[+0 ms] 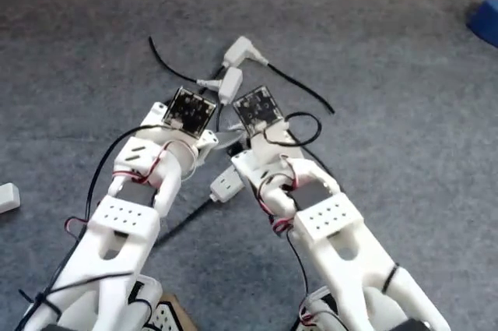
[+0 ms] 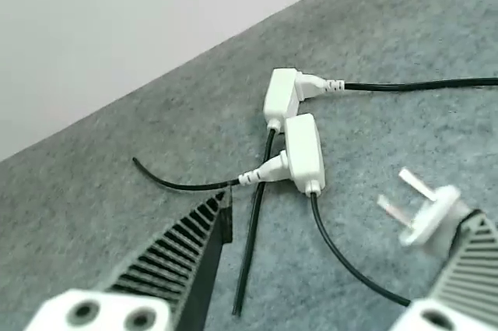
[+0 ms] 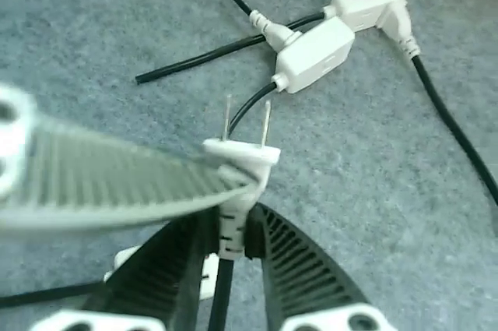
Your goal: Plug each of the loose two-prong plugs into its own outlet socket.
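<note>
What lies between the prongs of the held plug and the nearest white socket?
Grey carpet and one black cable, curving from the socket to behind the plug. The right wrist view shows it.

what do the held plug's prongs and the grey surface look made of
Prongs: thin, flat, pale sheen, likely bare metal. Plug: smooth white body, probably moulded plastic. Grey surface: fuzzy, flecked texture, looks like short-pile carpet.
</note>
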You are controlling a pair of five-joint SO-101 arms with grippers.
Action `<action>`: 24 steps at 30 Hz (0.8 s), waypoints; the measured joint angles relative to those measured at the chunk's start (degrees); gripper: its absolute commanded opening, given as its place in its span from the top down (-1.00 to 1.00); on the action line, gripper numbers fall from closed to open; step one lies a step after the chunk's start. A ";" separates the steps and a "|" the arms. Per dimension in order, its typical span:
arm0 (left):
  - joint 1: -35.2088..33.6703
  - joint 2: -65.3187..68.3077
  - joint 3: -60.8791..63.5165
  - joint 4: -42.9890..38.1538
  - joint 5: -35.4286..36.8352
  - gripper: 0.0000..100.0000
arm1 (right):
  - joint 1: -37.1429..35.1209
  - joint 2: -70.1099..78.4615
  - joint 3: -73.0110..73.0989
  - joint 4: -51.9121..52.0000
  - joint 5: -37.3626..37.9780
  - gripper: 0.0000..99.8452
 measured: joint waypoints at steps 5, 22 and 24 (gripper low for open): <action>-0.97 2.90 -1.58 -0.97 0.00 0.19 | -2.37 -5.71 1.32 3.16 0.00 0.98; -4.84 3.52 -1.85 -1.05 -0.18 0.19 | -1.05 -8.35 -1.49 11.87 0.00 0.98; -5.01 3.52 -1.85 -1.05 -0.18 0.19 | -0.44 -8.35 -2.11 12.40 0.00 0.98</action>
